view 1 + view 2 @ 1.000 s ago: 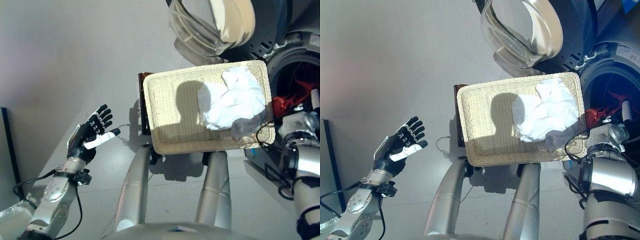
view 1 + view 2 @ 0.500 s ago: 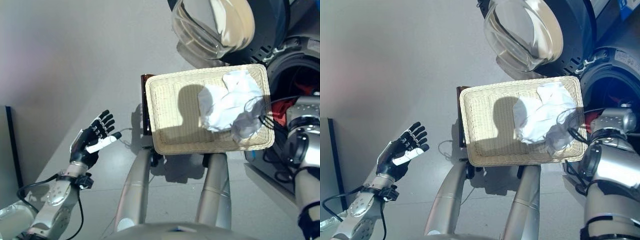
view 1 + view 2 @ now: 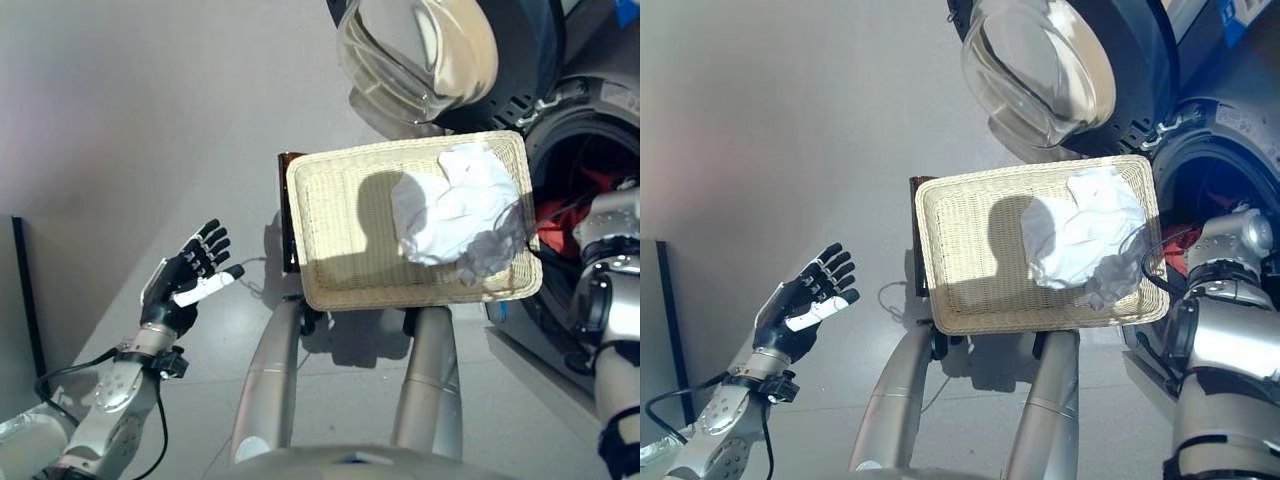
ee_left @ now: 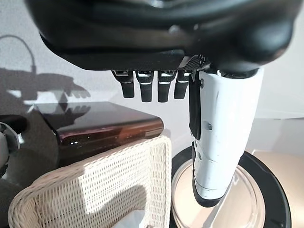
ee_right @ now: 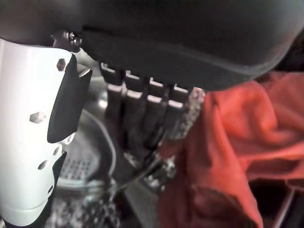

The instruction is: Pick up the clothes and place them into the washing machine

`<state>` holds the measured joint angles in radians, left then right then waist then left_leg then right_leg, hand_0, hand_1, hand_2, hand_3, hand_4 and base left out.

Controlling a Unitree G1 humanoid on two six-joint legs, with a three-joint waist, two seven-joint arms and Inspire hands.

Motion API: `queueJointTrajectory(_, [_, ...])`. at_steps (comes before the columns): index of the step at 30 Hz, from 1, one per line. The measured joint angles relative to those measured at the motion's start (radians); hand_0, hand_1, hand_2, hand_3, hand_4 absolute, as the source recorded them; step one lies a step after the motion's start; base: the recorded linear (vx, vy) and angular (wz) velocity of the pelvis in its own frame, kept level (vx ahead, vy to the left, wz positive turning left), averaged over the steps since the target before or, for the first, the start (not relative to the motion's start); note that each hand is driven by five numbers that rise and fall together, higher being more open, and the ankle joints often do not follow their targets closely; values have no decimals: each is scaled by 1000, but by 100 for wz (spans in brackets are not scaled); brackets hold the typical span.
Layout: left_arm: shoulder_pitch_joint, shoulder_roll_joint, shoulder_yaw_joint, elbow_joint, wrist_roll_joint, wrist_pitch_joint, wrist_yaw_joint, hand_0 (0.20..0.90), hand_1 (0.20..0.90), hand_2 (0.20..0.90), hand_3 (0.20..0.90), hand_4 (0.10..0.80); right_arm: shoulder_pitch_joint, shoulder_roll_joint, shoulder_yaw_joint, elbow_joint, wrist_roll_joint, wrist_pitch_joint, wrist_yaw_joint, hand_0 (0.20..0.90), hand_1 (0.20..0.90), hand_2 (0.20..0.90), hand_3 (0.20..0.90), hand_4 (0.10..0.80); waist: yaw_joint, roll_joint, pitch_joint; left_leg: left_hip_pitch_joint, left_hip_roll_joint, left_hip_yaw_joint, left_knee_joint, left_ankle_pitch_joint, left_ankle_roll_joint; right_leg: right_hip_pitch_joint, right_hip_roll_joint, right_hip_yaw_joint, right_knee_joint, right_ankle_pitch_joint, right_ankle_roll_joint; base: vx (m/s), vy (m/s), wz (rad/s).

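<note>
A wicker basket (image 3: 300, 200) sits in front of me on a dark stool (image 3: 285, 210). White clothes (image 3: 450, 205) lie crumpled at its right end, with a grey piece (image 3: 490, 255) at the near right corner. The washing machine's drum (image 3: 585, 165) gapes at the right, and red cloth (image 3: 560, 215) lies inside it. My right arm reaches into the drum; the right wrist view shows my right hand (image 5: 142, 114) with straight fingers beside the red cloth (image 5: 237, 128), not curled round it. My left hand (image 3: 185, 280) hovers open and empty at the lower left, away from the basket.
The washer's round glass door (image 3: 415, 50) stands swung open just behind the basket's far edge. The left wrist view shows the basket's corner (image 4: 95, 190), the stool (image 4: 104, 126) and the door (image 4: 266, 190). Bare grey floor spreads to the left.
My right forearm has pushed up and farther into the drum mouth. The left hand has risen slightly. The whole view has shifted a little.
</note>
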<state>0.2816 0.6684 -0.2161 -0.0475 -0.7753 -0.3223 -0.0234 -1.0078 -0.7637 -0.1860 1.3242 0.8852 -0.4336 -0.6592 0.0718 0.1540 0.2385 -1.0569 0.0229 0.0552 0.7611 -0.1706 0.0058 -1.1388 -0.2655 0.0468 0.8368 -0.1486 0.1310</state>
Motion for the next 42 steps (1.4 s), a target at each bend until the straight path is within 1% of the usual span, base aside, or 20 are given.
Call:
queueJointTrajectory(4, [0,0,0,0,0,-7,-4,900,900,900,900,800,45,5,93,-24,-98,26,40,900,900,900,900,800,-3,0,0,1,1,-4,4,0,0,6,1,-3,4,-3,-5,0,8,2])
queueJointTrajectory(11, [2,-8,0,19,2,-12,-9,900,900,900,900,800,162,79,105,-159,-200,42,49,900,900,900,900,800,-19,-9,-5,7,3,-9,5,1,2,24,3,-9,-11,-2,-1,4,3,0])
queueJointTrajectory(13, [1,-19,2,28,10,-13,-13,900,900,900,900,800,209,97,119,-185,-247,47,53,900,900,900,900,800,-27,-12,-6,26,5,-17,-1,1,3,54,4,-23,-30,1,2,37,22,-1])
queueJointTrajectory(15, [2,-26,3,41,15,-14,-14,900,900,900,900,800,262,119,149,-213,-298,58,65,900,900,900,900,800,-30,-27,-11,51,7,-18,-16,2,3,83,6,-29,-51,3,6,-16,26,-6])
queueJointTrajectory(17, [5,-26,5,59,22,-15,-14,900,900,900,900,800,302,150,167,-220,-343,67,76,900,900,900,900,800,-30,-53,-33,60,8,-16,-33,4,1,88,7,-30,-65,5,8,16,10,-6])
queueJointTrajectory(18, [5,-27,6,62,23,-15,-14,900,900,900,900,800,320,163,174,-231,-364,70,75,900,900,900,900,800,-32,-62,-38,62,9,-19,-40,5,2,92,10,-37,-71,17,2,34,18,1])
queueJointTrajectory(19, [-3,-30,6,81,34,-15,-19,900,900,900,900,800,339,171,180,-247,-395,81,73,900,900,900,900,800,-32,-65,-38,64,11,-25,-44,15,1,103,11,-43,-85,32,3,-59,41,1])
queueJointTrajectory(21, [-4,-39,6,101,44,-14,-17,900,900,900,900,800,349,188,190,-250,-429,91,75,900,900,900,900,800,-36,-69,-37,88,15,-26,-50,11,4,134,10,-59,-99,26,-1,40,20,0])
queueJointTrajectory(23, [-1,-46,8,123,53,-22,-17,900,900,900,900,800,393,216,211,-275,-470,91,90,900,900,900,900,800,-33,-80,-41,112,14,-28,-62,9,4,159,11,-61,-111,28,2,82,0,1])
queueJointTrajectory(24, [-1,-46,8,126,54,-23,-15,900,900,900,900,800,402,225,227,-281,-481,92,97,900,900,900,900,800,-32,-84,-39,118,13,-26,-66,16,-2,164,8,-60,-114,26,3,-55,13,4])
queueJointTrajectory(25, [-2,-51,8,136,57,-25,-14,900,900,900,900,800,427,244,245,-304,-512,92,106,900,900,900,900,800,-32,-86,-40,123,13,-30,-71,22,2,174,11,-61,-120,32,5,-69,5,5])
queueJointTrajectory(26, [-1,-53,9,136,60,-25,-13,900,900,900,900,800,439,256,249,-315,-528,93,117,900,900,900,900,800,-33,-88,-39,126,14,-30,-75,21,1,177,11,-63,-124,28,-1,29,4,4])
queueJointTrajectory(27, [-1,-60,9,136,67,-25,-13,900,900,900,900,800,454,279,267,-328,-548,109,124,900,900,900,900,800,-30,-89,-39,130,14,-30,-88,26,-3,184,11,-65,-138,31,5,47,6,3])
queueJointTrajectory(29, [0,-67,9,136,75,-25,-13,900,900,900,900,800,467,313,271,-327,-564,110,135,900,900,900,900,800,-29,-95,-35,142,14,-29,-102,33,-1,196,11,-65,-148,32,5,61,-4,3])
queueJointTrajectory(32, [1,-74,10,138,95,-25,-14,900,900,900,900,800,493,354,352,-288,-683,153,139,900,900,900,900,800,-27,-107,-28,198,14,-32,-158,56,-3,256,12,-84,-203,36,4,58,-17,1])
queueJointTrajectory(34, [0,-76,11,139,100,-26,-15,900,900,900,900,800,498,383,352,-256,-712,160,139,900,900,900,900,800,-27,-112,-24,230,14,-33,-195,71,-4,292,12,-93,-239,45,10,55,-2,4])
queueJointTrajectory(36, [-4,-76,13,139,115,-25,-13,900,900,900,900,800,490,407,359,-201,-731,175,140,900,900,900,900,800,-23,-119,-20,261,14,-32,-242,90,-3,322,12,-105,-285,63,9,38,-2,0])
queueJointTrajectory(37, [-4,-76,15,139,117,-26,-13,900,900,900,900,800,494,412,364,-190,-733,191,141,900,900,900,900,800,-22,-120,-19,269,14,-32,-257,98,-5,334,13,-110,-302,75,6,38,0,3])
queueJointTrajectory(39, [-8,-77,16,139,120,-25,-13,900,900,900,900,800,480,419,383,-114,-787,226,139,900,900,900,900,800,-13,-121,-17,286,12,-32,-278,110,3,353,12,-117,-327,104,5,42,5,3])
queueJointTrajectory(42, [-12,-78,19,140,131,-25,-13,900,900,900,900,800,479,423,414,-46,-867,267,135,900,900,900,900,800,2,-120,-11,319,12,-32,-299,113,3,387,12,-127,-351,112,8,53,6,2])
